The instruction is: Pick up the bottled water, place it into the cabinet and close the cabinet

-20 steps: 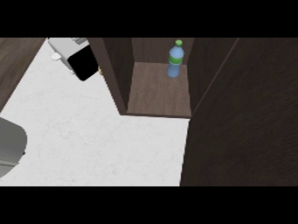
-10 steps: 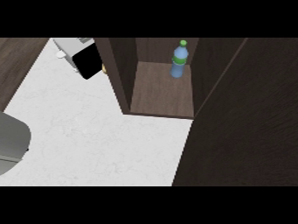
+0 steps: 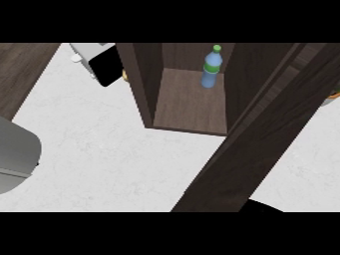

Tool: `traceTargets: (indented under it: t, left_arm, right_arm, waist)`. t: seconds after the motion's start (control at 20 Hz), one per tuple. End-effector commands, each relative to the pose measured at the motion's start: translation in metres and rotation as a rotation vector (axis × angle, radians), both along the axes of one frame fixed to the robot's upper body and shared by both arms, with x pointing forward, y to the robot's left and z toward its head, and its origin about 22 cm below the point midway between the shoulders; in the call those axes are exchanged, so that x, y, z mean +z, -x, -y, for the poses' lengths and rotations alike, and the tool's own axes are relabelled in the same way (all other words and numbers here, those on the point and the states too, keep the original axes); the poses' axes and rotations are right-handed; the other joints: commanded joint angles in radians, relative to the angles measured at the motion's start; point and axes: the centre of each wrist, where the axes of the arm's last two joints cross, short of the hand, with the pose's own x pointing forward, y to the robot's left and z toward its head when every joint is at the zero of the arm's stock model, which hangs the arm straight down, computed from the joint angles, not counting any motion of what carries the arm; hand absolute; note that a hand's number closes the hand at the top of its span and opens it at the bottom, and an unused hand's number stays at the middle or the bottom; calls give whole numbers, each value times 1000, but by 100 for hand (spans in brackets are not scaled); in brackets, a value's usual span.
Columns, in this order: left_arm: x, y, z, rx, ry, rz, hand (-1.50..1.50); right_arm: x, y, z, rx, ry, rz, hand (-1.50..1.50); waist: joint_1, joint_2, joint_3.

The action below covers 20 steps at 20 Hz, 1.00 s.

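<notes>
The bottled water (image 3: 211,69), blue with a green cap, stands upright at the back of the open dark-wood cabinet (image 3: 191,107), on its wooden floor. The cabinet door (image 3: 260,134) runs as a dark slanted board from the upper right down to the bottom middle, in front of the cabinet's right side. A black shape (image 3: 264,206) at the bottom edge, just right of the door's lower end, may be my right hand, and I cannot make out its fingers. Only a grey forearm (image 3: 3,154) shows at the left edge, with no left hand in sight.
A white appliance with a black face (image 3: 102,64) stands left of the cabinet, with a small orange thing (image 3: 125,75) beside it. A green and orange object (image 3: 339,93) shows at the right edge. White counter (image 3: 106,149) spreads in front of the cabinet.
The door has swung round and now looks narrower, with white counter showing to its right. The grey forearm at the left has grown larger. The bottle has stayed in place.
</notes>
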Motion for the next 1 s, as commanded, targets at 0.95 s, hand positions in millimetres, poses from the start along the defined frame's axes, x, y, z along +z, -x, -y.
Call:
traceTargets:
  t: [0.95]
  left_arm:
    - [21,46,-57,55,11,43,-150]
  right_arm:
    - [43,-117,-127,269,101,-295,150]
  waist:
    - [-63,25,19]
